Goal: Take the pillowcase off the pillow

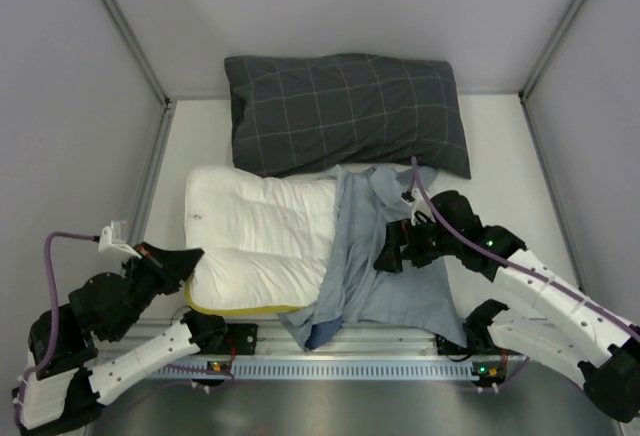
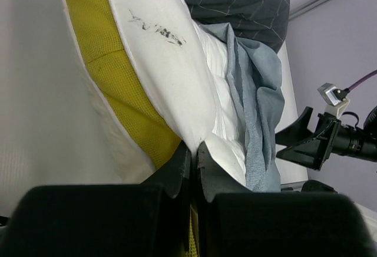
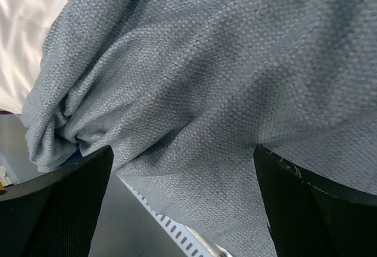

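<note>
The pillowcase (image 1: 352,256) is pale blue-grey woven cloth, creased and bunched, with a darker blue fold showing at its near edge. It covers only the right end of the pillow (image 1: 265,241) and trails off it onto the tabletop (image 1: 180,146) toward the arm bases. The pillow is plump and white with a yellow mesh band along its edge. It lies across the tabletop with its far right corner against a grey pillow (image 1: 345,111) with a pale grid. In the left wrist view a dark smeared mark sits on its white cover, too smudged to read. The left hand (image 2: 192,161) is closed, pinching the pillow's near left edge by the yellow band. The right hand (image 3: 182,165) stands wide open over the pillowcase, gripping nothing.
</note>
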